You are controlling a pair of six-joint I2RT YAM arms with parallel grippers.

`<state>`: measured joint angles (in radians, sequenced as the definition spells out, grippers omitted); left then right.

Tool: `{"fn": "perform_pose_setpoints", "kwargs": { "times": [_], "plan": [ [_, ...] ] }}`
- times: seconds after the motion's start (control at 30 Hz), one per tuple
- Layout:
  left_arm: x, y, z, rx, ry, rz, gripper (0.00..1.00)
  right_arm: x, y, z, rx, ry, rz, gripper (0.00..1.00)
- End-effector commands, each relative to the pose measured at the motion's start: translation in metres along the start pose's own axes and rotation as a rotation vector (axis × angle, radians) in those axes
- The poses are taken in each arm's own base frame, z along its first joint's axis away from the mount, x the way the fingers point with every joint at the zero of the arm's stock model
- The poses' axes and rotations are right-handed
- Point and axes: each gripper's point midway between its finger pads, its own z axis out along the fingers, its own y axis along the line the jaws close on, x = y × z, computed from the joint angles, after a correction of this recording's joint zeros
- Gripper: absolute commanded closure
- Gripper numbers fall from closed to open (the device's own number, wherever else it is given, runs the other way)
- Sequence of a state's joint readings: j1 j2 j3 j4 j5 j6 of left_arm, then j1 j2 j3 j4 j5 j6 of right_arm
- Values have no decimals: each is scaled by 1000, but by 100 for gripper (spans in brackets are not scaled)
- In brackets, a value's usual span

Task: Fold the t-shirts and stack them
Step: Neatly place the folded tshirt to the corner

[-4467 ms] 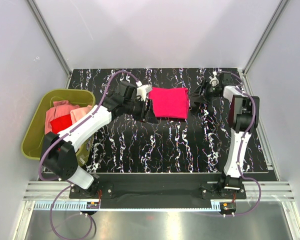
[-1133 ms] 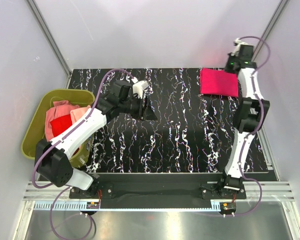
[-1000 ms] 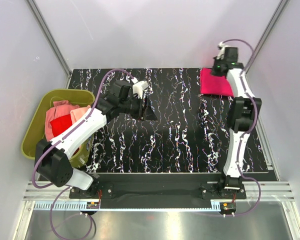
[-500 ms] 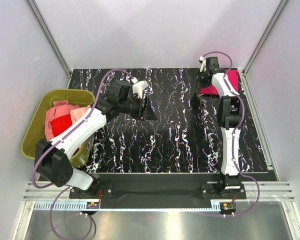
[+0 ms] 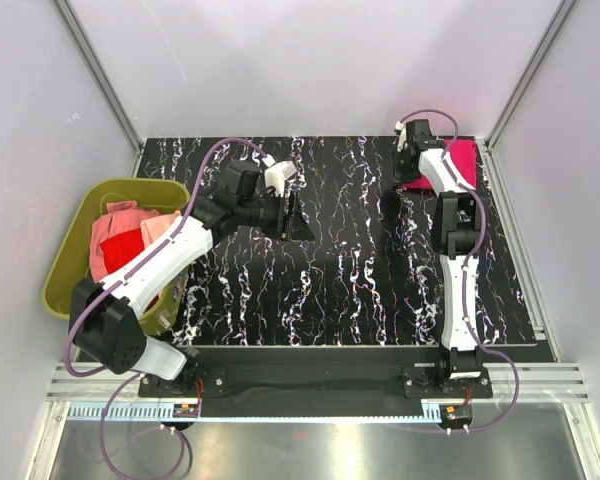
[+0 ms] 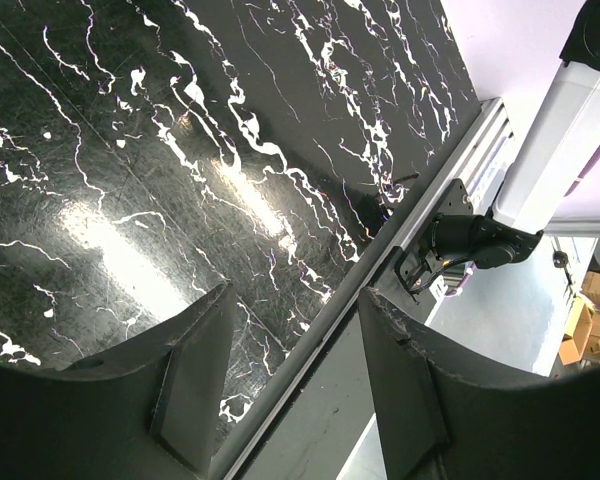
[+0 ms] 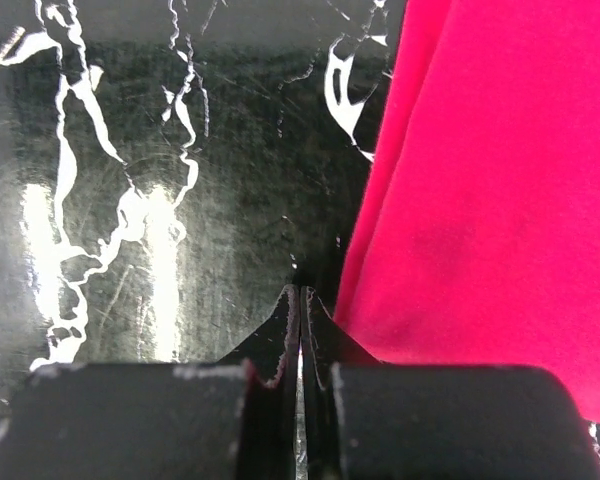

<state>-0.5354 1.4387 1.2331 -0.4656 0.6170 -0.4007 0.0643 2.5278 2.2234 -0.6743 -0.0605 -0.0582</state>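
The right gripper (image 7: 300,300), jaws pressed together and empty, sits just left of the folded magenta-pink cloth t-shirt (image 7: 480,200) at the far right of the black white-veined worktop (image 5: 350,270). A sideways sweep could snag and unfold the shirt. The right arm reaches far. The left gripper (image 6: 295,300) hovers mid-worktop, jaws apart, empty. The red and salmon t-shirts (image 5: 120,238) lie in the olive-green plastic tub (image 5: 65,280), left.
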Motion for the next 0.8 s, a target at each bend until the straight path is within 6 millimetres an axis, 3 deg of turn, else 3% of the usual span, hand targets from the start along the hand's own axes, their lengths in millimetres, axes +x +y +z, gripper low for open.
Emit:
{"fn": "perform_pose_setpoints", "kwargs": {
  "times": [0.0, 0.27, 0.77],
  "plan": [
    [-11, -13, -9, 46, -52, 36, 43, 0, -8, -15, 55, 2, -36, 100],
    [-12, -13, -10, 40, -60, 38, 43, 11, -27, -18, 158, 34, -52, 100],
    [-11, -12, -9, 40, -63, 35, 43, 15, -47, -29, 264, 59, -46, 100]
  ]
}}
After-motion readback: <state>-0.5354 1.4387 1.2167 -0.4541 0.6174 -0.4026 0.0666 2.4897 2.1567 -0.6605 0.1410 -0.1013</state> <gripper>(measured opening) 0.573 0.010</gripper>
